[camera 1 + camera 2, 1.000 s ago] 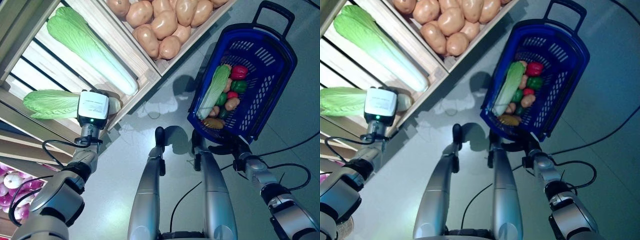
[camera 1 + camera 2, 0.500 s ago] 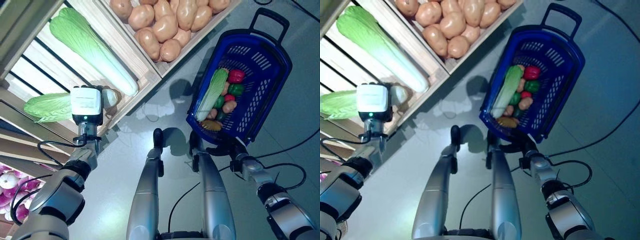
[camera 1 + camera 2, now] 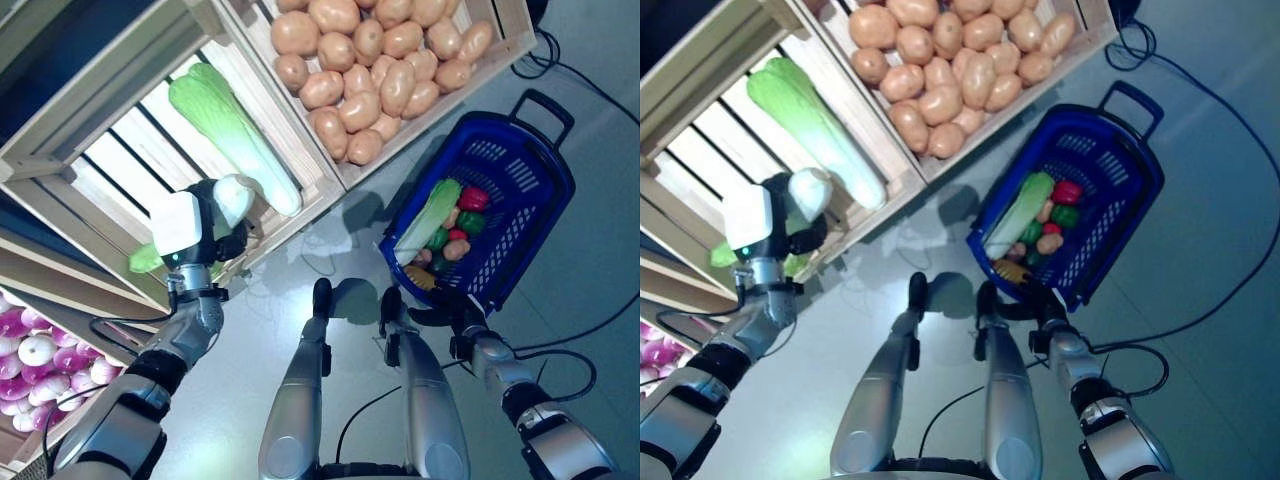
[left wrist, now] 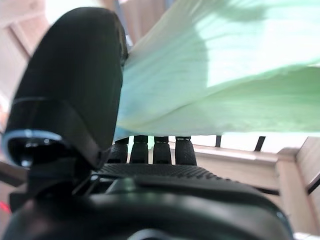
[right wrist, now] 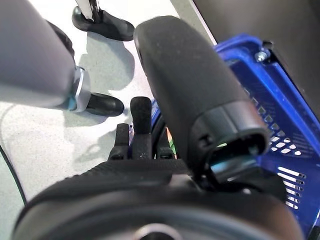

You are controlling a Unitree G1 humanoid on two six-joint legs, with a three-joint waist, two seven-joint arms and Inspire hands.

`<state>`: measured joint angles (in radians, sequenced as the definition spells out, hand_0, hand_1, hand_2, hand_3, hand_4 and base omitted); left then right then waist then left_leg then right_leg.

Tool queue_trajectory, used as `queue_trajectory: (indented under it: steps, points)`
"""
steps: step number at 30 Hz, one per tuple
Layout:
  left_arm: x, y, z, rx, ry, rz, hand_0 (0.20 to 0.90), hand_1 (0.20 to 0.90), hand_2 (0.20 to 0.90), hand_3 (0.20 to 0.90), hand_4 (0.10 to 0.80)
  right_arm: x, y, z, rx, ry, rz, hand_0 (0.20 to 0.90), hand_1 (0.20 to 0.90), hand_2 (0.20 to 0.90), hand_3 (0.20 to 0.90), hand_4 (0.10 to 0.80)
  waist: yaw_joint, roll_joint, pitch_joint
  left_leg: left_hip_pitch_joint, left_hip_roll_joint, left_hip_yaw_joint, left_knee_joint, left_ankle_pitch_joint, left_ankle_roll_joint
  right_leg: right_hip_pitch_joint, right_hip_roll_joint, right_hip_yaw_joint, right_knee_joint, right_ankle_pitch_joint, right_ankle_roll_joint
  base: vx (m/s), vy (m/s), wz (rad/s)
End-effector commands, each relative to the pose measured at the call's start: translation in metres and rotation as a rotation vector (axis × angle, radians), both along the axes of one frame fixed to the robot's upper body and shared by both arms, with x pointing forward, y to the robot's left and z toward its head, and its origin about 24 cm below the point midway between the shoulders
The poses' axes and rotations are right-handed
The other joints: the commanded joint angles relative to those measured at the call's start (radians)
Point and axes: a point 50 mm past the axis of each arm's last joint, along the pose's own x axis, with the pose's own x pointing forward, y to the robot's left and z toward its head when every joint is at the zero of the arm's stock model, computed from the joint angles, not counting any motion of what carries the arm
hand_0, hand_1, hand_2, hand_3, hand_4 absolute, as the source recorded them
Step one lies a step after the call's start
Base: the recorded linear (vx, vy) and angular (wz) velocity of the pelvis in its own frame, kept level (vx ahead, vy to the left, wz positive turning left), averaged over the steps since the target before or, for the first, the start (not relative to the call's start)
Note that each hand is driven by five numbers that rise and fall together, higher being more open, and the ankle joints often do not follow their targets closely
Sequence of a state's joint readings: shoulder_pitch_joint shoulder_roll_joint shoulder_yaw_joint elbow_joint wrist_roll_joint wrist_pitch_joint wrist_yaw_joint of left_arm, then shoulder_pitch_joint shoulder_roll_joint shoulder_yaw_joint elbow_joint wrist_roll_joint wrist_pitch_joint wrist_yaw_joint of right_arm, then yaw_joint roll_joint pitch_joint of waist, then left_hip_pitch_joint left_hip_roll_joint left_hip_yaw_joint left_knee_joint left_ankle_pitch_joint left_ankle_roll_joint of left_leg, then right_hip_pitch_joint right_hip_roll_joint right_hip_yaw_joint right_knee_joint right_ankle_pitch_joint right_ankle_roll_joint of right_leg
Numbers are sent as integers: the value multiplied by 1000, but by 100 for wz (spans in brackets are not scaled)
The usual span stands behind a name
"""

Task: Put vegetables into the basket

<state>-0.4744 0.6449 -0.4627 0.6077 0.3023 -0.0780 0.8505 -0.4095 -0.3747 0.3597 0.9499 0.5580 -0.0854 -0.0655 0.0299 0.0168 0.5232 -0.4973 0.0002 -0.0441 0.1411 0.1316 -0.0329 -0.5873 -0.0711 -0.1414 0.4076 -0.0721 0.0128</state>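
Grey floor under slatted wooden crates [image 3: 110,120] at upper left. The left hand [image 3: 222,222] is clenched round a pale green cabbage [image 4: 215,75] at centre left. At lower right, the right hand [image 3: 442,312] grips the blue basket [image 3: 540,225], already holding vegetables.

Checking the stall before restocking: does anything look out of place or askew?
Nothing spilled or damaged. One cabbage is off the crate, gripped in the left hand. The right hand holds the blue basket, which hangs tilted, its vegetables piled at the low end.
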Motion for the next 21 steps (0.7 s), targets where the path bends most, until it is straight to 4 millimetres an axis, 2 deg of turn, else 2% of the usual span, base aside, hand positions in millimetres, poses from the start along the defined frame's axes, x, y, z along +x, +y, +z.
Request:
queue_trajectory:
  steps: [1, 3, 4, 9, 12, 15, 16, 21]
  points:
    - [1, 3, 39, -192, -187, -62, 300, 300, 300, 300, 400, -15, -18, 1, -3, -75, -68, 900, 900, 900, 900, 800, 18, 1, -3, 25, -51, 2, 57, -86, -15, 127, -24, -33, -146, 56, 61, 32, -48, 14]
    - [-3, -5, 37, -362, -175, -164, 300, 300, 300, 300, 400, -19, -15, -1, 12, -76, -67, 900, 900, 900, 900, 800, 25, -3, -3, 68, -49, -2, 46, -95, -15, 176, -26, -45, -159, 49, 63, 67, -56, 5]
    - [-10, -14, 35, -510, -194, -258, 300, 300, 300, 300, 400, -25, -14, -3, 25, -85, -59, 900, 900, 900, 900, 800, 32, -6, -7, 107, -49, -11, 34, -99, -15, 226, -26, -57, -178, 45, 61, 73, -50, 0]
    - [-27, -26, 37, -683, -198, -420, 300, 300, 300, 300, 400, -36, -8, -6, 72, -100, -42, 900, 900, 900, 900, 800, 41, -17, -60, 182, -36, -26, -5, -102, -20, 318, -25, -77, -231, 50, 61, 118, -50, 10]
    - [-38, -33, 38, -865, -171, -566, 300, 300, 300, 300, 400, -41, -2, -4, 110, -136, -29, 900, 900, 900, 900, 800, 40, -30, -129, 257, -32, -40, -46, -105, -21, 406, -26, -86, -300, 71, 64, 193, -17, 11]
    - [-44, -35, 32, -993, -140, -636, 300, 300, 300, 300, 400, -43, 2, 0, 156, -166, -29, 900, 900, 900, 900, 800, 38, -38, -168, 314, -28, -41, -74, -108, -20, 469, -25, -86, -343, 86, 69, 204, -7, 1]
    - [-48, -38, 26, -1091, -102, -678, 300, 300, 300, 300, 400, -44, 7, 5, 239, -198, -45, 900, 900, 900, 900, 800, 34, -43, -191, 345, -25, -39, -91, -109, -21, 501, -25, -85, -367, 94, 71, 192, -8, -4]
    - [-64, -46, 6, -1219, 15, -753, 300, 300, 300, 300, 400, -57, 21, 21, 402, -304, 4, 900, 900, 900, 900, 800, 11, -49, -272, 425, -23, -16, -103, -127, -9, 569, -22, -62, -388, 100, 73, 216, 29, -8]
